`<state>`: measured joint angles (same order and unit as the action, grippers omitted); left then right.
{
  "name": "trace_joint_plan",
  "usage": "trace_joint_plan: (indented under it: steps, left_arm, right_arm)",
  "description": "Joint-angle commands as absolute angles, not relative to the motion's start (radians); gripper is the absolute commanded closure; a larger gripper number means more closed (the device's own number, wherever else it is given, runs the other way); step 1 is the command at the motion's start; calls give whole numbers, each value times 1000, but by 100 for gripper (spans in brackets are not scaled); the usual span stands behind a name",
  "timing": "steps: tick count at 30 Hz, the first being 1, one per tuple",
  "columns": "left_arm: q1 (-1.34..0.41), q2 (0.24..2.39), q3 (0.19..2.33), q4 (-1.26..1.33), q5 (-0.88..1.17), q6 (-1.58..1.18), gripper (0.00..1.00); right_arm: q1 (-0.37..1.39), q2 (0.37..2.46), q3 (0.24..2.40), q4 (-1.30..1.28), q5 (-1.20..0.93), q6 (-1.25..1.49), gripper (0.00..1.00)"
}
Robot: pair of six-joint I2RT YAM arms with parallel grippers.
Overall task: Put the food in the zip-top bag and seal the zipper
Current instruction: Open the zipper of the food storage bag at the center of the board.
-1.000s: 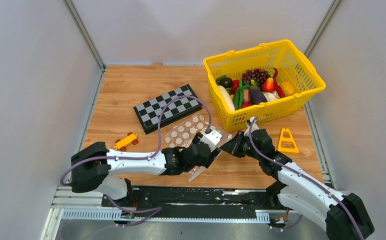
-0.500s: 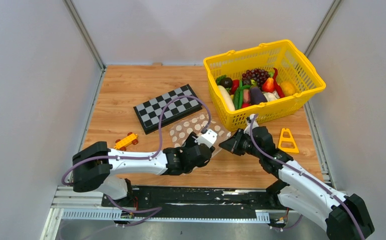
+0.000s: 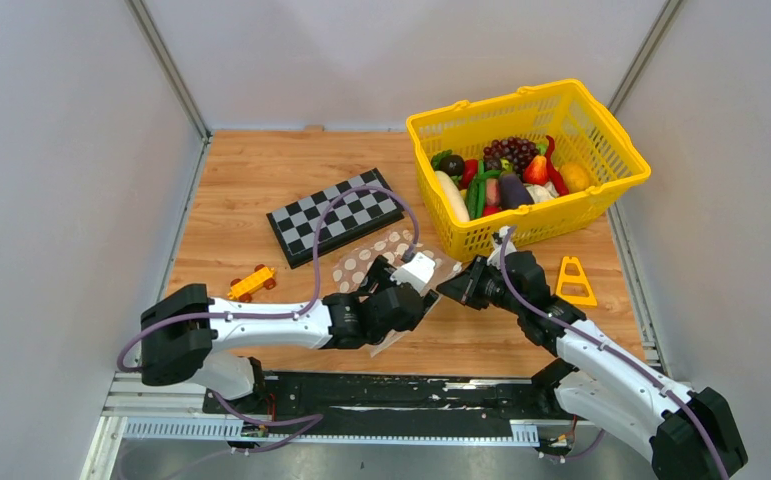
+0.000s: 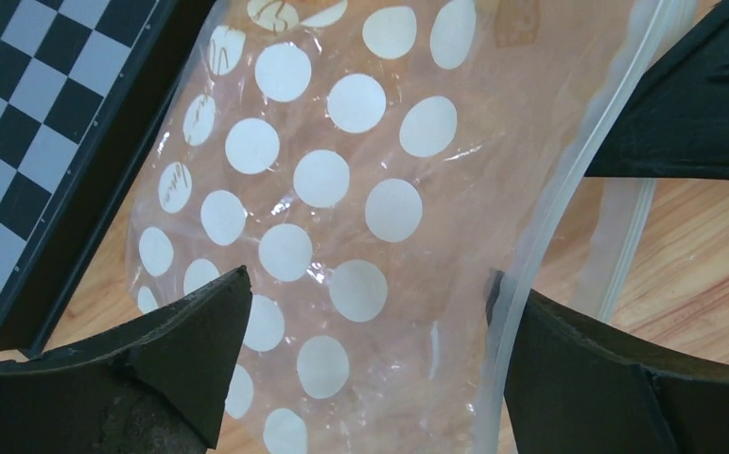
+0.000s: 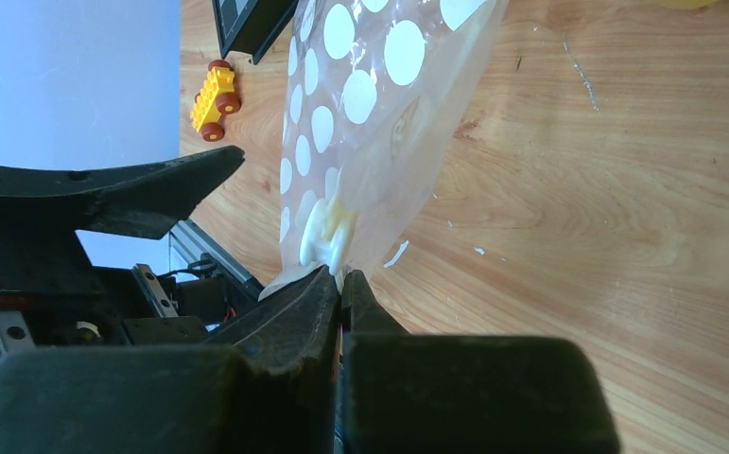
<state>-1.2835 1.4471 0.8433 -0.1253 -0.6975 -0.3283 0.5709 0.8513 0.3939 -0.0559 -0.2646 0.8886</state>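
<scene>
The zip-top bag [image 3: 376,262], clear with white dots, lies between my two grippers near the table's front. My left gripper [image 3: 408,297] is open, and in the left wrist view its fingers [image 4: 166,355] straddle the dotted bag [image 4: 341,189], with the zipper [image 4: 568,189] next to the right finger. My right gripper [image 3: 458,287] is shut on the bag's mouth edge [image 5: 327,236] and holds it up off the wood. The food sits in the yellow basket [image 3: 601,150]: the grape bunch [image 3: 513,150], the cream-white vegetable [image 3: 451,195] and a red fruit [image 3: 536,170].
A black-and-white checkerboard [image 3: 333,215] lies just behind the bag and shows in the left wrist view [image 4: 20,161]. A yellow toy car [image 3: 251,283] is to the left. An orange-yellow triangle frame [image 3: 573,282] lies right of my right arm.
My left gripper has shifted a little over the bag. The bag's near edge rose flat, then hangs below the left gripper again. My right gripper stays clamped on the bag's edge.
</scene>
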Motion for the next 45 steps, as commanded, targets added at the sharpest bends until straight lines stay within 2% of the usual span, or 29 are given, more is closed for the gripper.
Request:
trace_joint_plan:
  steps: [1,7,9,11,19,26,31,36,39,41,45]
  left_arm:
    - [-1289,1380,825,-51,-714,-338,0]
    - [-1286,1409,831,-90,-688,-324,0]
    - [-1284,1412,832,-99,-681,-328,3]
    - [-1285,1404,823,-89,-680,-332,9]
    - [-1285,1388,837,-142,-653,-296,45]
    - [-1285,1357,842,-182,-605,-297,47]
    - [-1286,1337,850,-209,-594,-311,59]
    - [-1285,1340,860,-225,-589,-338,81]
    - [-1285,1358,896,-279,-593,-393,100]
    - [-1286,1371,920,-313,-600,-449,100]
    - [-1286,1366,946,-380,-637,-572,100]
  right_arm:
    - [576,852,409,-35,-284,898,100]
    - [577,855,418,-37,-299,893,100]
    - [577,855,423,-41,-301,889,100]
    - [577,855,427,-49,-299,885,100]
    - [576,869,438,-68,-292,874,100]
    - [576,901,458,-67,-284,862,100]
    - [576,936,472,-68,-287,849,100]
    - [577,953,480,-89,-284,823,100]
    - [579,961,500,-104,-303,767,100]
    - [584,964,522,-116,-322,725,99]
    - [602,945,550,-123,-349,682,91]
